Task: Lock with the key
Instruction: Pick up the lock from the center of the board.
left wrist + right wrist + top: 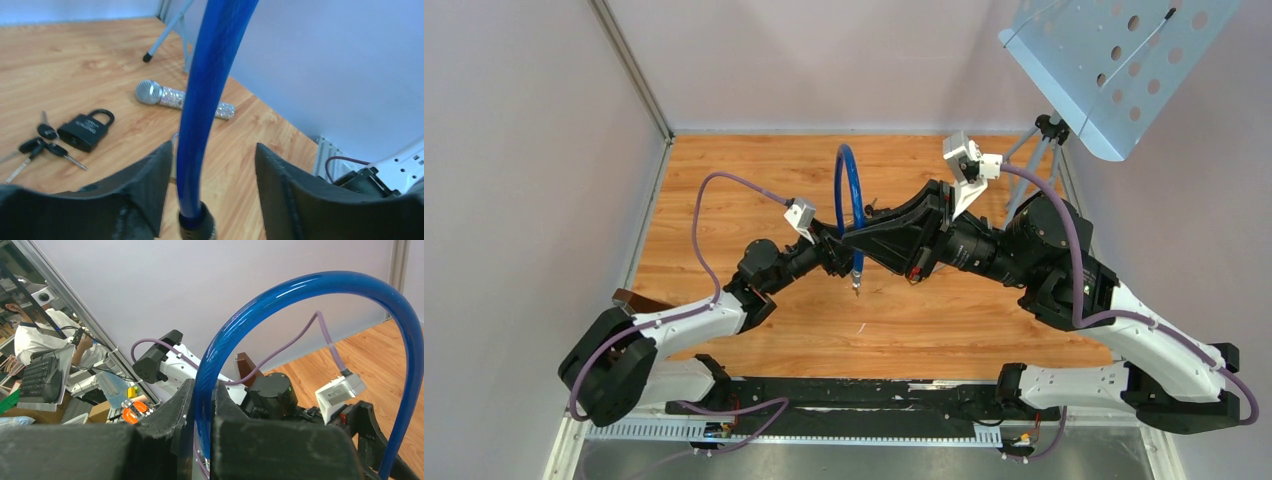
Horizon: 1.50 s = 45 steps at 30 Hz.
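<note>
A blue cable lock [849, 185] arcs in a loop above the wooden table [724, 180]. My right gripper [202, 390] is shut on the cable [300, 287], which rises from between its fingers. My left gripper [215, 155] is open around the cable's lower part [205, 100], just above its black end piece [197, 225]; the cable runs close to the left finger [150, 185]. A black padlock [85, 129] and a bunch of black-headed keys [42, 142] lie on the table, apart from both grippers. In the top view the arms partly hide them.
A sparkly microphone [182, 98] lies on the table beyond the padlock. A perforated music stand [1114, 70] on a tripod [1039, 140] stands at the back right; one of its legs shows in the left wrist view [165, 35]. A brown block [634, 300] sits at the table's left edge.
</note>
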Each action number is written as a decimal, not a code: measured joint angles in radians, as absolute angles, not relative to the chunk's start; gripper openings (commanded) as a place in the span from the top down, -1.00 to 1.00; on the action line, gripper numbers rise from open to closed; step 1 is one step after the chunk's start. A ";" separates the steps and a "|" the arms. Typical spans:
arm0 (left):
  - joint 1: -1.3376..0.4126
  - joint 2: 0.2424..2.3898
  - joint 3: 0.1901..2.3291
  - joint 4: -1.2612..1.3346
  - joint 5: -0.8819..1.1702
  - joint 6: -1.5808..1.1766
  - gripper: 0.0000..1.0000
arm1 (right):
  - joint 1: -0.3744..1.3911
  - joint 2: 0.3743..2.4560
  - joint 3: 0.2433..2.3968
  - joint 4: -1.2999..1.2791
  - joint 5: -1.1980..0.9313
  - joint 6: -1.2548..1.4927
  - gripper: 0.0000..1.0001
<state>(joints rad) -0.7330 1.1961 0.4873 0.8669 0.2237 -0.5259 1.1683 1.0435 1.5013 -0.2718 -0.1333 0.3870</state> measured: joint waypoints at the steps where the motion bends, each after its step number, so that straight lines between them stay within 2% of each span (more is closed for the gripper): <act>1: -0.733 1.211 0.487 0.872 0.231 -0.533 -0.09 | 1.168 1.044 1.501 -0.272 -0.136 0.388 1.00; 2: -0.733 1.225 0.488 0.874 0.237 -0.539 0.08 | 1.168 1.044 1.501 -0.272 -0.140 0.388 1.00; 4: -0.733 1.246 0.488 0.875 0.244 -0.552 0.27 | 1.168 1.044 1.501 -0.272 -0.141 0.388 1.00; 6: -0.733 1.254 0.488 0.871 0.246 -0.562 0.82 | 1.168 1.043 1.501 -0.272 -0.141 0.388 1.00; 8: -0.733 1.253 0.488 0.865 0.245 -0.574 1.00 | 1.168 1.041 1.501 -0.272 -0.140 0.387 1.00; 12: -0.733 1.241 0.508 0.808 0.237 -0.602 1.00 | 1.168 1.016 1.473 -0.264 -0.133 0.376 1.00; 16: -0.733 1.199 0.551 0.688 0.218 -0.676 1.00 | 1.168 0.957 1.357 -0.205 -0.133 0.330 1.00; 22: -0.733 1.068 0.664 0.356 0.146 -0.860 1.00 | 1.168 0.854 1.043 -0.041 -0.129 0.192 1.00; 26: -0.730 1.012 0.764 0.142 0.118 -0.984 1.00 | 1.168 0.882 0.948 0.046 -0.094 0.103 1.00; 37: -0.725 0.947 0.740 0.039 0.161 -1.266 1.00 | 1.169 0.927 0.870 0.318 0.039 -0.040 1.00; 45: -0.725 0.894 0.722 0.046 0.175 -1.369 1.00 | 1.169 0.933 0.834 0.393 0.063 -0.063 1.00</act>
